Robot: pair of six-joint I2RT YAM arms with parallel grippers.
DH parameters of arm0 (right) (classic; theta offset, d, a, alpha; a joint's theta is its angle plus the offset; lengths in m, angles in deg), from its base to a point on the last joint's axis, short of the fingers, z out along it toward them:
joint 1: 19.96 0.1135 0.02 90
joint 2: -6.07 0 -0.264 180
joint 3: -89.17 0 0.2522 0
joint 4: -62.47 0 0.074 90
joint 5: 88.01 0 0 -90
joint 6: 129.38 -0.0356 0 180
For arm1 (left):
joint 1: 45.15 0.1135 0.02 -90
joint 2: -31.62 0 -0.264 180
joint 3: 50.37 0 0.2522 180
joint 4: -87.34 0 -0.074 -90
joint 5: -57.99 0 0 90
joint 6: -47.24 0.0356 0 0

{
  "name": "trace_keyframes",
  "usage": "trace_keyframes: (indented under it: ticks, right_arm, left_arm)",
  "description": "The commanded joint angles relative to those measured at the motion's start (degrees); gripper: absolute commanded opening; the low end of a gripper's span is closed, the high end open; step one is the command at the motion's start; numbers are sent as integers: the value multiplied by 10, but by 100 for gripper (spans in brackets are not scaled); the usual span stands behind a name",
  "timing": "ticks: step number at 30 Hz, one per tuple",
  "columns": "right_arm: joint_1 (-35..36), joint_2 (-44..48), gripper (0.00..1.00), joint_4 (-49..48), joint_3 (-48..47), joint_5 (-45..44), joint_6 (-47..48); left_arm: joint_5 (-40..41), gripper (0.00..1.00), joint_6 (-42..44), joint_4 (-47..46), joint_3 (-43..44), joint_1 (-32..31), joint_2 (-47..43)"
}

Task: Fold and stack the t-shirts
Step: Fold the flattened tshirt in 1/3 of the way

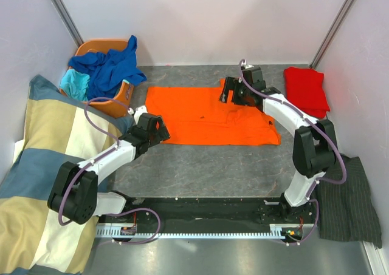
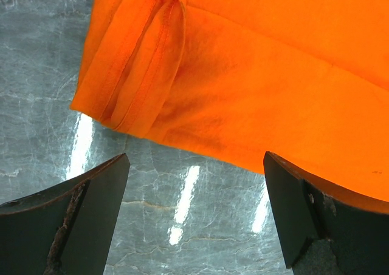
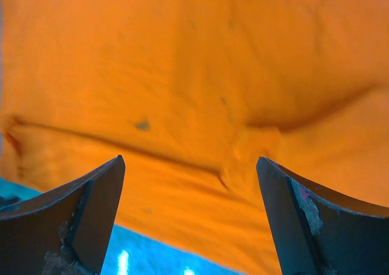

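A bright orange t-shirt (image 1: 206, 116) lies spread flat in the middle of the table. My left gripper (image 1: 160, 130) hovers at its near left corner. In the left wrist view this gripper (image 2: 194, 217) is open over bare table, just short of the orange t-shirt's (image 2: 255, 74) folded edge. My right gripper (image 1: 230, 94) hangs over the shirt's far right part. It (image 3: 191, 220) is open, with only the orange t-shirt (image 3: 194, 87) below it. A red t-shirt (image 1: 307, 90) lies folded at the back right. Royal blue t-shirts (image 1: 109, 65) and a turquoise one (image 1: 75, 82) are heaped in a basket.
The orange basket (image 1: 118, 102) stands at the back left. A big checked blanket (image 1: 42, 166) covers the left side. A dark grey pinstriped cloth (image 1: 347, 199) lies at the near right. White walls close in the grey marbled table (image 1: 200, 166) on three sides.
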Motion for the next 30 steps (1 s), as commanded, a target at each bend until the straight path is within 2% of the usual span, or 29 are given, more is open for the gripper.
trace_keyframes:
  ticks: [1, 9, 23, 30]
  right_arm:
    - [21, 35, 98, 62, 79, -79, 30]
    - [42, 55, 98, 59, 149, -120, 24]
    - [84, 30, 98, 79, 149, -176, 33]
    - [100, -6, 98, 80, 158, -224, 41]
  left_arm:
    - [16, 100, 18, -8, 33, -2, 15]
    - [21, 97, 16, -3, 44, -2, 39]
    - [28, 96, 16, 9, 47, -2, 48]
    - [57, 92, 35, 51, 92, -2, 71]
